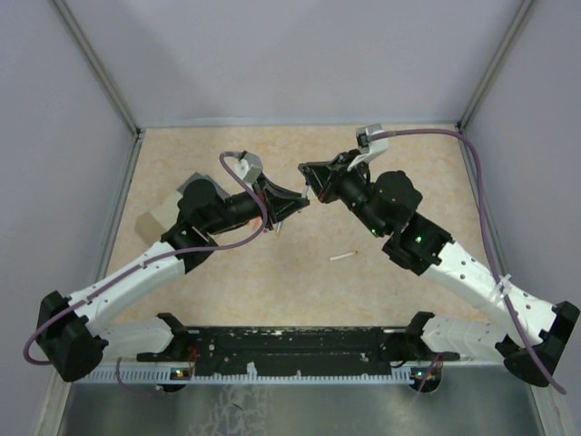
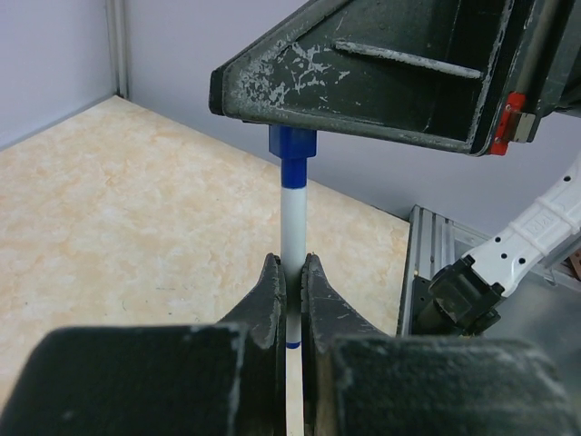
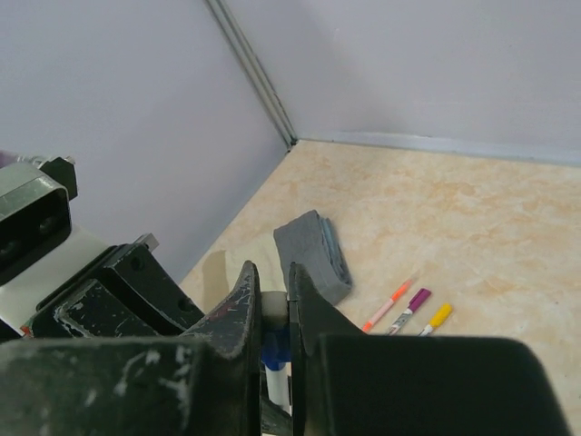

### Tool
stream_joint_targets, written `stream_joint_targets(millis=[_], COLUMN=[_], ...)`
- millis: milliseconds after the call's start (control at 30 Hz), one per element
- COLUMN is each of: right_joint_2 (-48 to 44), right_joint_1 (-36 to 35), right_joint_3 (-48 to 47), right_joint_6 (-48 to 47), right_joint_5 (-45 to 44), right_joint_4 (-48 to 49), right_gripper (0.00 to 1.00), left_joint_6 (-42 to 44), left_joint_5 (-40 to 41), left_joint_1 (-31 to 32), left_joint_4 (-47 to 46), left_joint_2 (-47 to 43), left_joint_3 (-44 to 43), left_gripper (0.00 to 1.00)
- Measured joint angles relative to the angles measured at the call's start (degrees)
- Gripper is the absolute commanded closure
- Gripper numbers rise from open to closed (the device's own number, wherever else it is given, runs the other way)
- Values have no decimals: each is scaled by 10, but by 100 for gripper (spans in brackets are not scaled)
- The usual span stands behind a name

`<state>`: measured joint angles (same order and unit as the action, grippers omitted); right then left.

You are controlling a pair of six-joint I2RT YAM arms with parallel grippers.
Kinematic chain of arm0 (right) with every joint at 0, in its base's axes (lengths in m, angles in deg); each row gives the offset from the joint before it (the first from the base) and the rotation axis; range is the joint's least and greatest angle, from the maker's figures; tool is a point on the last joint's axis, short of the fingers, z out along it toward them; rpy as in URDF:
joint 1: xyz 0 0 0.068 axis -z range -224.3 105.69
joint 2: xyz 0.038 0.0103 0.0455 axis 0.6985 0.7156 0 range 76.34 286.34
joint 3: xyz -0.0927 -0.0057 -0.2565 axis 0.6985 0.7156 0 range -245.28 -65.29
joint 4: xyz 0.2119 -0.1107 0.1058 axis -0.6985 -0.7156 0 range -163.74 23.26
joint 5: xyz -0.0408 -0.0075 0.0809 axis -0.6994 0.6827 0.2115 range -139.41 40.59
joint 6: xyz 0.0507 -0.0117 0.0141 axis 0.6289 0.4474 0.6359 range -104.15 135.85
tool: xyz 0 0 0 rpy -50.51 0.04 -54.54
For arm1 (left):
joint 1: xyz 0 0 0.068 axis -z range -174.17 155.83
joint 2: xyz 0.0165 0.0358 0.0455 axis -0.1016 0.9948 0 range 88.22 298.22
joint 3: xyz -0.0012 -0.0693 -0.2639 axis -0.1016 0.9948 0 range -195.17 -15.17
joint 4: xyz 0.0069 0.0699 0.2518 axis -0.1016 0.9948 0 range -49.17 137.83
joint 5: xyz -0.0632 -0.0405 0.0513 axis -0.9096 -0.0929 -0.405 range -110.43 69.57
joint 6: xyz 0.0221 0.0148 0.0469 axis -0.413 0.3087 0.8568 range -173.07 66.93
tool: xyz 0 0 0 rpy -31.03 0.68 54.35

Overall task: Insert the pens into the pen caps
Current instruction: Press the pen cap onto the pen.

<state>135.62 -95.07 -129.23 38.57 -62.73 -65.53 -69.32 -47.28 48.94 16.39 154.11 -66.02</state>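
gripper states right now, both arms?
left gripper: shut on the blue pen.
right gripper: shut on the blue cap.

- Beige box (image 1: 154, 221) with grey lid (image 3: 313, 252), on the left of the table.
- Marbled beige tabletop (image 1: 300, 283).
- Pale lavender walls (image 1: 300, 54) enclosing three sides.

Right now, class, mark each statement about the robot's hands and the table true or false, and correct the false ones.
1. The left hand is shut on a white pen. True.
2. The cap at that pen's upper end is red. False: it is a blue cap.
3. Three pens lie side by side on the table. True.
4. The right hand is wide open. False: it is shut on the blue cap.
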Motion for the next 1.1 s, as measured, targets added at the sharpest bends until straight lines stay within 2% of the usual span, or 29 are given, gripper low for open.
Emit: stream_joint_targets(millis=[133,367,733,933,1100], right_joint_2=[0,-29,-69,-77,-84], right_joint_1=[5,12,-58,-66,-31], right_joint_3=[3,63,176,160,108], right_joint_6=[6,38,80,88,73], right_joint_5=[7,5,-115,-142,-111], right_joint_4=[-3,15,40,-5,-33], right_gripper=[100,100,100,100,76], left_joint_6=[-4,-3,-2,-2,-2], left_joint_5=[5,-4,-50,-54,-48], left_joint_1=[0,3,13,17,18], left_joint_4=[3,43,141,145,99], left_joint_2=[4,24,53,57,57], left_joint_3=[-2,-15,-21,-21,-39], left_gripper=[100,100,100,100,100])
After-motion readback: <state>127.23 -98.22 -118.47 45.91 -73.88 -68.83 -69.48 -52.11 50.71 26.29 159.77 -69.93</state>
